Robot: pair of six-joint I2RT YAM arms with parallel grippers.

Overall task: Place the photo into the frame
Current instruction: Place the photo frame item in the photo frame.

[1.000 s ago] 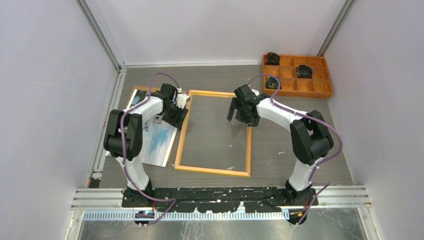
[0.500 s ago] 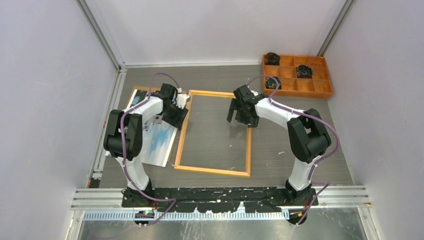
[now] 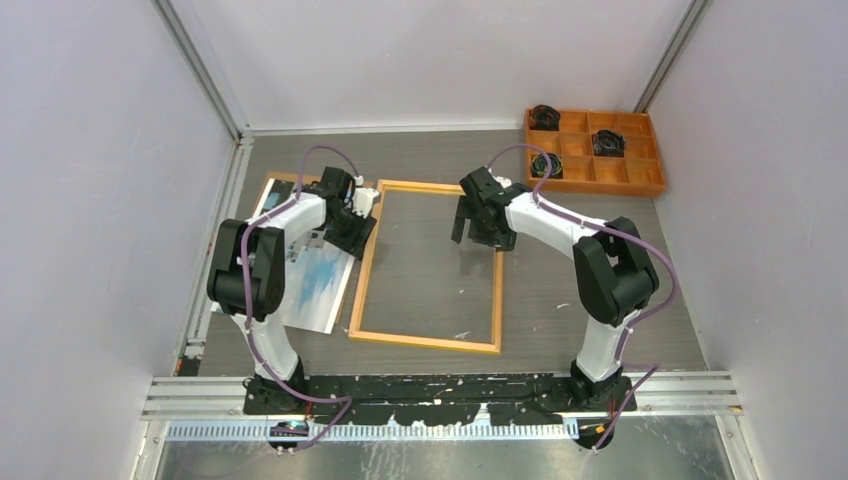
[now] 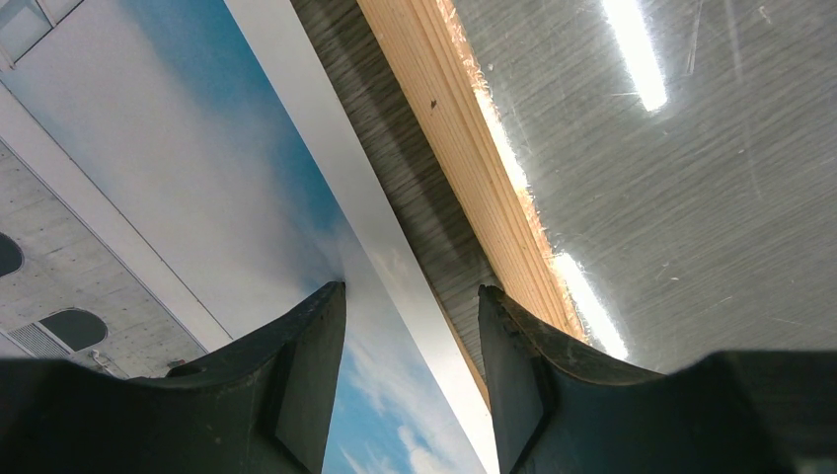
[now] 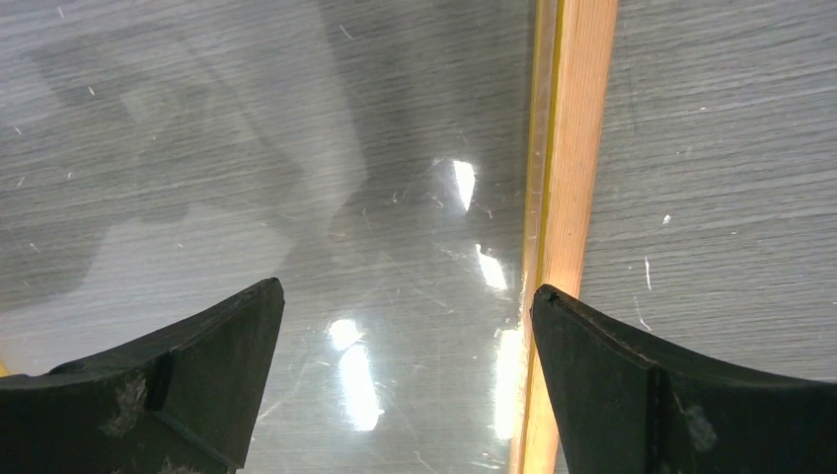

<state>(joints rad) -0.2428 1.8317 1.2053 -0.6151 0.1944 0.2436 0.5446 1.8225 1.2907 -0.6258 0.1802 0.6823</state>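
Observation:
The photo (image 3: 315, 285), blue sky with a white building, lies face up on the table left of the frame (image 3: 425, 341). The frame lies flat with its wood-coloured side up and a thin yellow lip inside. In the left wrist view my left gripper (image 4: 410, 296) is open and straddles the photo's (image 4: 197, 148) white right border. One finger (image 4: 296, 375) is over the print, the other (image 4: 533, 385) over the gap beside the frame bar (image 4: 474, 138). My right gripper (image 5: 407, 291) stands wide open above the clear sheet (image 5: 296, 148) inside the frame, its right finger (image 5: 632, 385) over the right bar (image 5: 577, 148).
An orange compartment tray (image 3: 655, 186) with dark items stands at the back right. A brown board edge (image 3: 279, 177) shows beyond the photo's far end. Metal rails run along the left and near table edges. Walls close in on three sides.
The right gripper has barely moved over the frame. The left arm has not moved.

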